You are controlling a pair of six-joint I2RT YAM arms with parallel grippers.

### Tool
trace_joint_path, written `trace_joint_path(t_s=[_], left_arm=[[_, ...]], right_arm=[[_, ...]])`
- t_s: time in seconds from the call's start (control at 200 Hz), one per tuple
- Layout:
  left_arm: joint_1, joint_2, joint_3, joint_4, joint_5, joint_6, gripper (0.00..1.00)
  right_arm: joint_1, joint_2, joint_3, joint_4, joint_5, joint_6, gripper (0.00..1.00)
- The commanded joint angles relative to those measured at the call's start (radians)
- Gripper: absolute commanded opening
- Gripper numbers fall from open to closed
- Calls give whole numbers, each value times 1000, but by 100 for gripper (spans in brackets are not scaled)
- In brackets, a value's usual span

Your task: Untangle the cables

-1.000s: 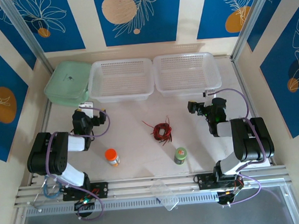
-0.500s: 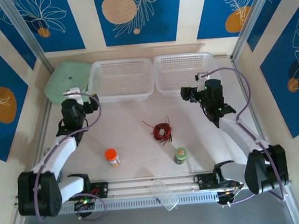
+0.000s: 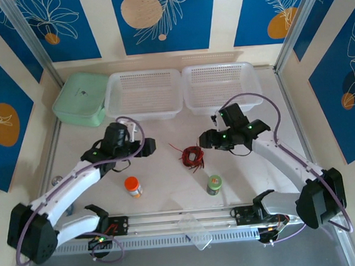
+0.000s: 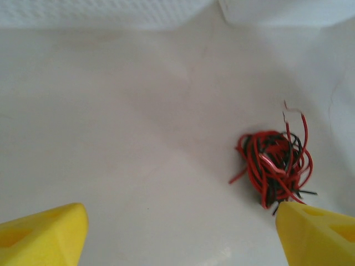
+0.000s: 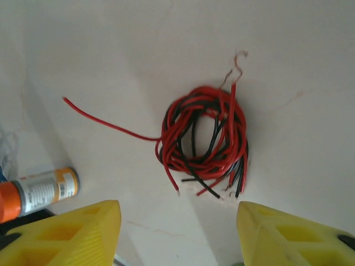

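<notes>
The cables (image 3: 192, 155) lie as one tangled bundle of thin red and black wires on the white table, near its middle. My left gripper (image 3: 147, 147) hovers just left of the bundle, open. In the left wrist view the cables (image 4: 274, 166) sit just beyond the right yellow finger (image 4: 316, 233), and the gap of the left gripper (image 4: 180, 221) holds nothing. My right gripper (image 3: 205, 140) hangs just right of the bundle, open. In the right wrist view the cables (image 5: 205, 138) lie ahead of the right gripper (image 5: 178, 213), one red strand trailing off to the left.
An orange-capped bottle (image 3: 132, 186) and a green bottle (image 3: 214, 184) stand in front of the bundle. Two white baskets (image 3: 144, 94) (image 3: 221, 85) and a green lidded box (image 3: 79, 100) line the back. A clear plastic piece (image 3: 195, 229) lies on the front rail.
Both arms have swung in from the table's sides to either side of the cable bundle. The right gripper's fingers have drawn closer together.
</notes>
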Motion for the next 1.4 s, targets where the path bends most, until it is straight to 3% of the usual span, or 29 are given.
trace_joint_path(t_s=[0.0, 0.365, 0.66, 0.84, 0.94, 1.091, 1.211, 1.396], left_arm=[[-75, 110, 63, -13, 8, -61, 86], [-262, 510, 270, 73, 19, -79, 80], [-324, 703, 335, 146, 36, -106, 71], [-333, 727, 333, 174, 20, -115, 65], [-333, 730, 324, 185, 11, -115, 52], [-333, 736, 315, 207, 17, -119, 19], [-335, 725, 305, 220, 23, -122, 0], [-335, 650, 272, 238, 15, -120, 0]], right_arm=[[16, 68, -40, 9, -29, 104, 54], [125, 348, -29, 94, 89, 164, 52], [126, 400, -33, 156, 116, 181, 28], [116, 370, -56, 173, 126, 184, 24], [110, 352, -74, 188, 130, 195, 23], [105, 319, -94, 203, 147, 212, 25], [102, 293, -104, 209, 167, 225, 27], [102, 227, -113, 201, 197, 240, 35]])
